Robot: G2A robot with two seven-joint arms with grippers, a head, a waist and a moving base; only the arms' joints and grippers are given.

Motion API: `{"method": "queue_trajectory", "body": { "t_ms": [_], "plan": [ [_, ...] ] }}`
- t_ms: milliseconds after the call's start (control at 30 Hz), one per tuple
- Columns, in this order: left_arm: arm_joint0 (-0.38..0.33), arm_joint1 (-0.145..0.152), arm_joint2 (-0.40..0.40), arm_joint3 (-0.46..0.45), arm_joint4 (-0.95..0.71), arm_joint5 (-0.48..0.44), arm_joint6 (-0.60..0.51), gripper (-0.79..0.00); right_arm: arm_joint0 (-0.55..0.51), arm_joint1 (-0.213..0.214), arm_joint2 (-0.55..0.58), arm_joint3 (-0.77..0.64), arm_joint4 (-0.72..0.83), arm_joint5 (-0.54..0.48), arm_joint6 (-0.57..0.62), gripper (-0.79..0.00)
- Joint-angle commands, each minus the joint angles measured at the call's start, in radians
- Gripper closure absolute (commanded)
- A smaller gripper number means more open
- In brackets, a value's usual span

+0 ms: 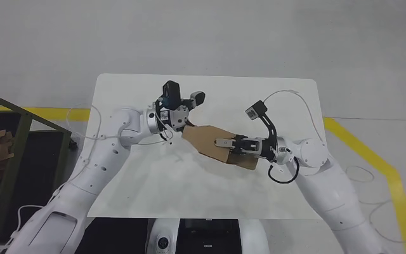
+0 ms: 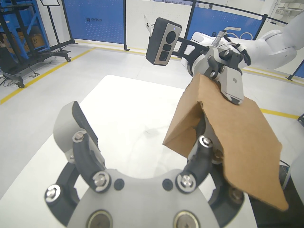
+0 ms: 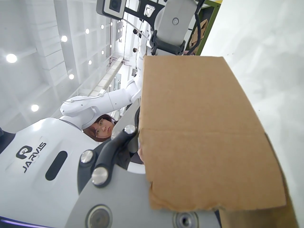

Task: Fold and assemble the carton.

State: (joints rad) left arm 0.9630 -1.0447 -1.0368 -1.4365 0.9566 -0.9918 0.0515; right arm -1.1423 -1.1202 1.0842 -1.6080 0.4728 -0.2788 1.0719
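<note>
A brown carton (image 1: pixel 216 141) hangs partly folded above the middle of the white table (image 1: pixel 139 184). My right gripper (image 1: pixel 233 144) is shut on its near-right end; in the left wrist view that gripper (image 2: pixel 234 96) pinches the top panel of the carton (image 2: pixel 237 141). My left gripper (image 1: pixel 190 117) is at the carton's other end, open wide (image 2: pixel 140 119). One of its fingers (image 2: pixel 82 129) stands free over the table, the other sits under the carton's bent flap. In the right wrist view the carton (image 3: pixel 201 131) hides most of the right gripper's fingers.
A dark green-framed bin (image 1: pixel 25 146) holding cardboard pieces stands off the table's left side. A thin white cable (image 1: pixel 298 101) loops over the table's far right part. Yellow floor tape (image 1: pixel 355 143) runs past the right edge.
</note>
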Motion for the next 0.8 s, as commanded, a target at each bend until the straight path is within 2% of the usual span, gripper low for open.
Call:
{"method": "queue_trajectory", "body": {
  "t_ms": [0, 200, 433, 633, 767],
  "plan": [
    [-0.004, -0.002, 0.003, 0.003, 0.000, -0.001, -0.001, -0.785, 0.001, 0.000, -0.001, 0.002, 0.000, -0.001, 0.000, 0.000],
    [0.017, 0.004, -0.035, 0.022, 0.001, -0.012, 0.028, -0.785, -0.004, 0.003, 0.022, 0.015, 0.016, -0.010, -0.005, 0.000],
    [0.095, 0.025, -0.143, 0.028, 0.005, -0.014, 0.084, -0.785, -0.010, 0.007, 0.045, 0.028, -0.005, -0.001, -0.026, 0.000],
    [0.161, 0.041, -0.231, -0.013, -0.001, -0.012, 0.125, -0.785, -0.003, 0.008, 0.044, 0.036, -0.036, 0.030, -0.044, 0.000],
    [0.188, 0.044, -0.250, -0.059, 0.016, -0.006, 0.128, -0.785, 0.006, 0.006, 0.032, 0.037, -0.065, 0.049, -0.057, 0.000]
  ]
}}
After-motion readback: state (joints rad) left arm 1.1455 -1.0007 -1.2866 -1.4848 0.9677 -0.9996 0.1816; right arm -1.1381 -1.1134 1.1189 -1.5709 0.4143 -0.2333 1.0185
